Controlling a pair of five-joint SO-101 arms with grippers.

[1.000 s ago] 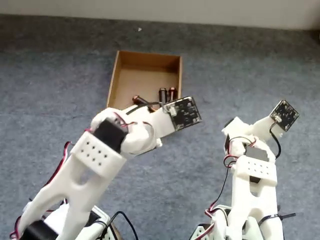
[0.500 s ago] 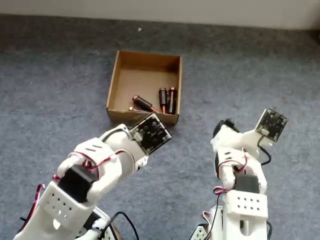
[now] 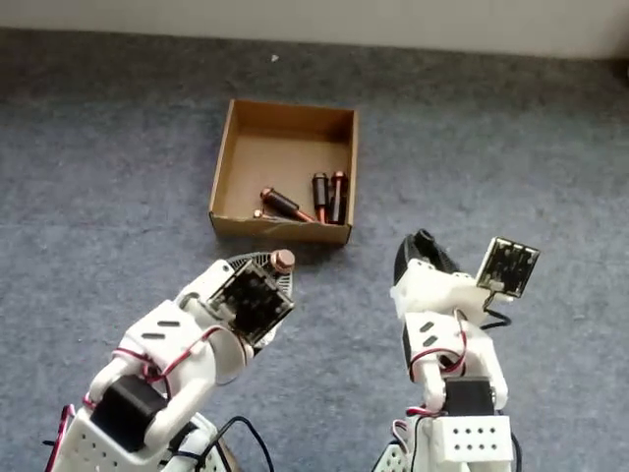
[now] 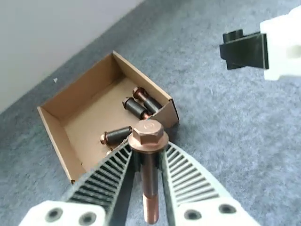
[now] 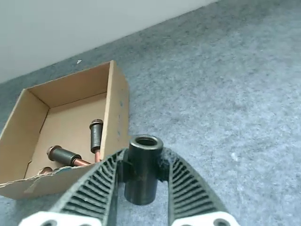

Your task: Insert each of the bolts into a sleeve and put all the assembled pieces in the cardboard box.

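My left gripper (image 4: 146,165) is shut on a copper bolt (image 4: 148,169), its hex head (image 3: 283,261) pointing up. My right gripper (image 5: 141,172) is shut on a black sleeve (image 5: 142,168), held upright with its open bore facing up; in the high view the sleeve (image 3: 421,250) sits to the right of the box. Three assembled bolt-and-sleeve pieces (image 3: 330,197) lie in the box's near right part, also seen in the left wrist view as pieces (image 4: 136,108). Both arms hover just in front of the box, apart from each other.
Grey carpet (image 3: 118,236) covers the table all around the box. A pale wall strip (image 3: 393,20) runs along the far edge. The right arm's black sleeve and white body (image 4: 263,44) appear in the left wrist view, off to the side.
The left arm has risen a little in front of the box, bolt still held. The right arm has risen and shifted left, bringing its sleeve closer to the box.
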